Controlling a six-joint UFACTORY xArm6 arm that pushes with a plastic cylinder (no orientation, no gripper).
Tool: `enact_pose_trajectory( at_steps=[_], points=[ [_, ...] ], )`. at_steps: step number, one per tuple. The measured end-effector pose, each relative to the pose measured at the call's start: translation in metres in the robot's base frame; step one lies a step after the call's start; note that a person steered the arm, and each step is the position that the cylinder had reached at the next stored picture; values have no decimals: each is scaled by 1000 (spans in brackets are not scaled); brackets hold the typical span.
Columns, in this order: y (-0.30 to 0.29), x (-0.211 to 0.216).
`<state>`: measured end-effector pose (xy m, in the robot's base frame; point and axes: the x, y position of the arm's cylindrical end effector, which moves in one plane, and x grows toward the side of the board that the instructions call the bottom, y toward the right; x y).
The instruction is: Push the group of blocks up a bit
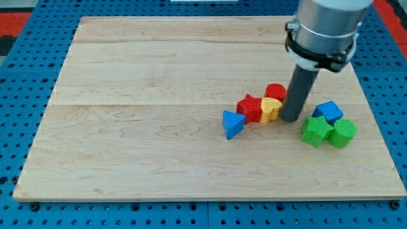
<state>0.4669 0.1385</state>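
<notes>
Tip [291, 119] parked right beside yellow block [271, 109], amid cluster on tabletop's [159, 140] right. No fingers here, just a rod. Probably still lining up; needed getting below group, then shoving upward.

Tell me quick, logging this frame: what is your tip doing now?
My tip: no gripper, holds nothing; it sits at the yellow block's right edge, left of the green star.
</notes>
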Motion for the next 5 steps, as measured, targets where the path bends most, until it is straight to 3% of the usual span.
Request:
enact_pose_trajectory(
  at_steps=[2, 5],
  points=[
    [-22, -40],
    [-37, -10]
  ],
)
